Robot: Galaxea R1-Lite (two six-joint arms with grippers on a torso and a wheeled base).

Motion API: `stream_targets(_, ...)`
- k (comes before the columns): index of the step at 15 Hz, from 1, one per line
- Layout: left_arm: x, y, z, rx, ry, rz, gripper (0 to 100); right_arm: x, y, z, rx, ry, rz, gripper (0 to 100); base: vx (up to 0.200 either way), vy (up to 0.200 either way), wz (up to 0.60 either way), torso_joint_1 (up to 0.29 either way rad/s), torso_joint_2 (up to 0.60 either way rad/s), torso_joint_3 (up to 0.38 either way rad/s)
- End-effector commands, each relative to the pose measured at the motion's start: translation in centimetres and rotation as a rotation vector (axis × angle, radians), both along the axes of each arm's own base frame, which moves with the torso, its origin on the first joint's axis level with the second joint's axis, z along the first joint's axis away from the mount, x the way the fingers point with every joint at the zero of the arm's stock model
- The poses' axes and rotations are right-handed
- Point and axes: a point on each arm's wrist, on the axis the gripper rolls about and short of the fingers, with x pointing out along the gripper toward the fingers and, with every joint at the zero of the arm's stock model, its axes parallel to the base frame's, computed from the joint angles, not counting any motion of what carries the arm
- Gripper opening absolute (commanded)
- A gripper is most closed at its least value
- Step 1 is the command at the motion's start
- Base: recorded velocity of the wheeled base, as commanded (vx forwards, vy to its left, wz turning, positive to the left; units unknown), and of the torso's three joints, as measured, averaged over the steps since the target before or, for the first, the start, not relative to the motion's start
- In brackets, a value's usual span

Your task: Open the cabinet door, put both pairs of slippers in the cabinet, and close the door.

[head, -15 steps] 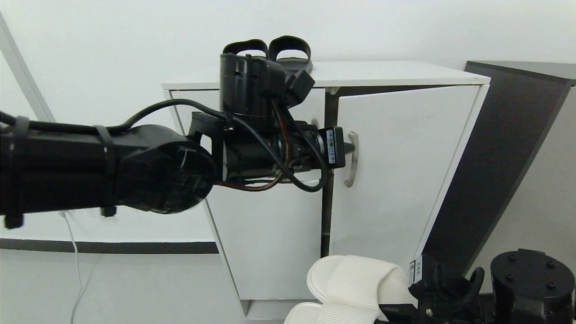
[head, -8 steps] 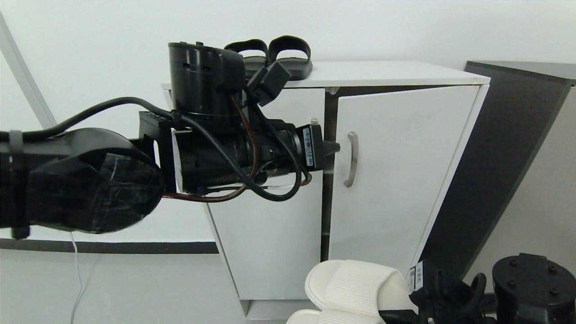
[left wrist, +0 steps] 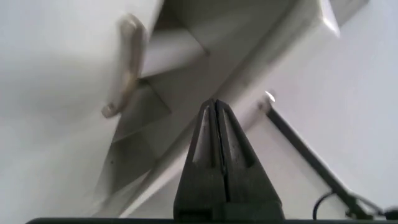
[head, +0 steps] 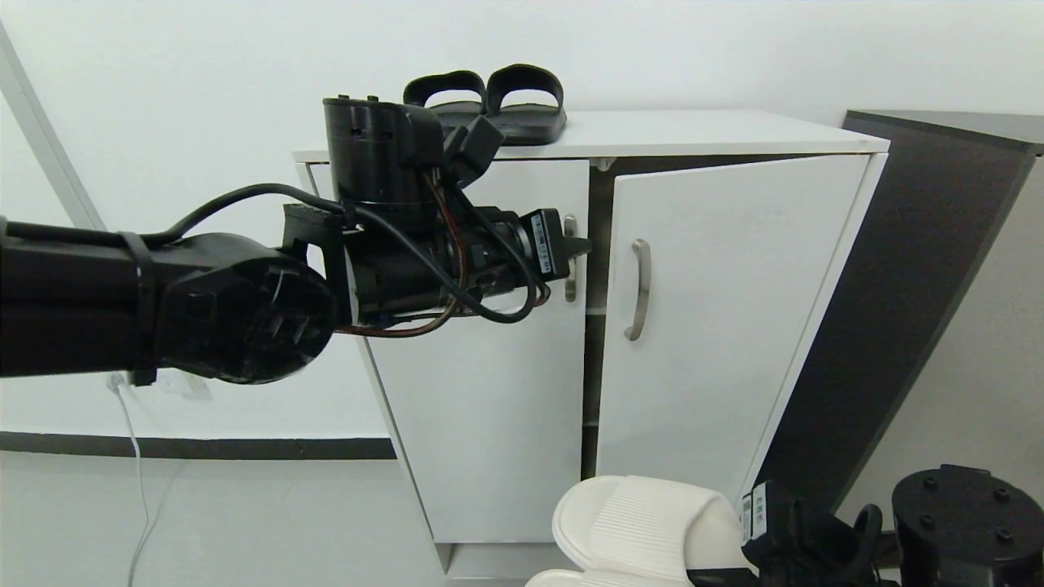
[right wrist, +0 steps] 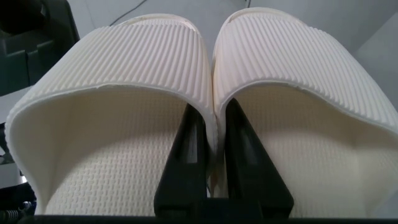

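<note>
Cabinet: right door ajar by narrow gap, left door looks shut. Opening barely begun; loading and closing left. Count: two doors, two pairs of slippers. Black pair on cabinet top, white pair low in front. Left gripper at left handle, jaws pressed together, empty. Right gripper jaws pinch white pair's inner walls.

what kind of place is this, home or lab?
Probably a staged home entryway in a test room: a white two-door cabinet against a bare white wall, black slippers on top, white slippers low in front.
</note>
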Motion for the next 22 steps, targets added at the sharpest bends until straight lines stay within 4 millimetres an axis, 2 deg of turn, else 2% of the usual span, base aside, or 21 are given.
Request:
stream_targets(1,1.6,-0.9,-0.1,-0.031,0.022,0.012,0,-0.1,0.1,-0.1,-0.003,0.002,0.009,0,0.000,0.000,0.00,0.000,0.00,0.000)
stream_targets(6,4.1,-2.8,-0.9,-0.036,0.018,0.018,0,-0.5,0.0,-0.4,-0.015,0.010,0.021,0,0.000,0.000,0.00,0.000,0.00,0.000)
stream_targets(12,4.5,-3.0,-1.4,-0.035,0.022,0.019,0,-0.9,0.2,-1.0,-0.049,0.005,0.049,0,-0.033,0.000,0.00,0.000,0.00,0.000)
stream_targets(14,3.5,-3.6,-1.9,-0.021,0.042,-0.007,0,-1.1,0.2,-1.1,-0.054,0.007,0.058,0,-0.200,0.000,0.00,0.007,0.00,0.000)
stream_targets(17,-0.3,-5.0,-1.6,-0.020,0.042,-0.101,0,-1.5,0.3,-1.2,-0.058,0.010,0.078,0,-0.200,0.000,0.00,0.001,0.00,0.001)
stream_targets(19,-2.9,-6.0,-2.3,-0.031,0.026,-0.169,0,-1.9,0.4,-1.4,-0.066,0.006,0.098,0,-0.200,0.000,0.00,0.005,0.00,0.002)
stream_targets(21,-3.0,-5.9,-2.4,-0.042,0.008,-0.163,0,-2.0,0.4,-1.4,-0.068,0.001,0.105,0,-0.200,0.000,0.00,0.000,0.00,0.007)
stream_targets(22,-2.4,-5.1,-2.2,-0.044,0.005,-0.134,0,-2.0,0.4,-1.4,-0.067,0.000,0.105,0,0.000,0.000,0.00,0.000,0.00,0.000)
